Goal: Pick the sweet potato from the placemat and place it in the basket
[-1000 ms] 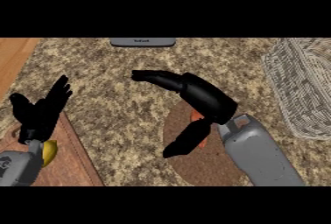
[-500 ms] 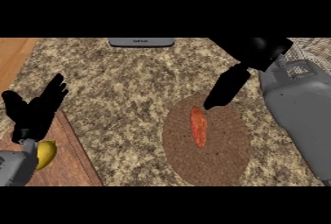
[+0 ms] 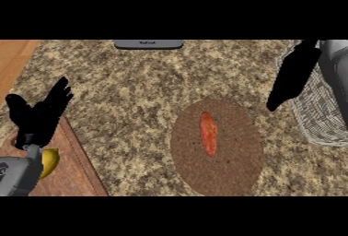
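The sweet potato [image 3: 208,133] is lying on the placemat [image 3: 231,168], ungrasped. The right hand [image 3: 292,78] is hanging open beside the basket [image 3: 318,120], the left hand [image 3: 39,116] resting open. A skewed reach risks rolling the potato away.

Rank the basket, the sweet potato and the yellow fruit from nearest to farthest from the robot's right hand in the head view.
1. Basket, right edge, beside the right hand.
2. Sweet potato, on the round placemat, mid-counter.
3. Yellow fruit, far lower left.
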You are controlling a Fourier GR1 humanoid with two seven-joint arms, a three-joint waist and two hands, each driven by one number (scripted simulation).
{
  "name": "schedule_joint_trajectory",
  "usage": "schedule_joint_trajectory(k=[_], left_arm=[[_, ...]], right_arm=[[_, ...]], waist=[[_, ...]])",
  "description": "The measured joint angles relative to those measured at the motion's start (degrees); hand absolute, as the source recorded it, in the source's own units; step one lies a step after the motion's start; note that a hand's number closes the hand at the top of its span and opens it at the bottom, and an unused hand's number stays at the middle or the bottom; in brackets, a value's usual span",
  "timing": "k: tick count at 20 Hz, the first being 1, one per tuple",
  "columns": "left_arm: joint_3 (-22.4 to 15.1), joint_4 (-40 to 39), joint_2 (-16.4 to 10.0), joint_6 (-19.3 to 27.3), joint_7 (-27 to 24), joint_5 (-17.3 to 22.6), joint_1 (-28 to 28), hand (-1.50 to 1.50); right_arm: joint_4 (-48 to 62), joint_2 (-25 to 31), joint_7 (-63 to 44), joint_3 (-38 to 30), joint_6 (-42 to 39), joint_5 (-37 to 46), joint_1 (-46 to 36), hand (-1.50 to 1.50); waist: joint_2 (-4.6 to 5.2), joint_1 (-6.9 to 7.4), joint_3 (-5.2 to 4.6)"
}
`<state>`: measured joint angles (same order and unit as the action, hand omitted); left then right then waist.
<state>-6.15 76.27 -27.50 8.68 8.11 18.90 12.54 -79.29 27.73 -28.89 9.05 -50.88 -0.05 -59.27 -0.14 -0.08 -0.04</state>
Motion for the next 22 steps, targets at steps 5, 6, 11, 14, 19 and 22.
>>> schedule_joint_trajectory(k=[5, 6, 11, 14, 19, 22], left_arm=[[1.65, -0.26, -0.34, -1.51, 0.34, -0.23, 0.35, 0.00], [1.72, -0.24, -0.14, -1.39, 0.64, -0.48, 0.72, 0.00], [1.75, 1.64, 1.32, -0.86, 2.00, -1.72, 0.03, 0.00], [2.11, 1.03, 2.22, -0.97, 2.27, -2.64, 0.81, 0.00], [3.26, 0.96, 2.33, -2.67, 2.28, -3.05, 0.50, 0.00], [3.97, 0.78, 2.67, -3.55, 2.25, -3.47, 0.45, 0.00]], right_arm=[[-2.39, 2.66, 1.85, -4.15, -3.07, -5.06, 5.98, -1.50], [-3.17, 3.43, 2.99, -5.41, -3.37, -5.32, 7.42, -1.50], [-6.69, 2.61, 9.64, -7.93, -1.78, -1.63, 15.52, -1.50], [-8.92, 0.58, 13.50, -7.14, 0.37, 2.55, 20.18, -1.50], [-9.06, -2.77, 23.08, -4.80, 6.62, 11.64, 27.16, -1.50], [-7.42, -5.95, 26.76, -2.68, 11.04, 16.34, 29.08, -1.50]], waist=[[-0.01, -0.23, 0.03], [0.01, -0.28, 0.04], [0.10, 0.00, 0.07], [0.16, 0.05, 0.07], [0.23, 0.29, 0.08], [0.23, 0.36, 0.08]])
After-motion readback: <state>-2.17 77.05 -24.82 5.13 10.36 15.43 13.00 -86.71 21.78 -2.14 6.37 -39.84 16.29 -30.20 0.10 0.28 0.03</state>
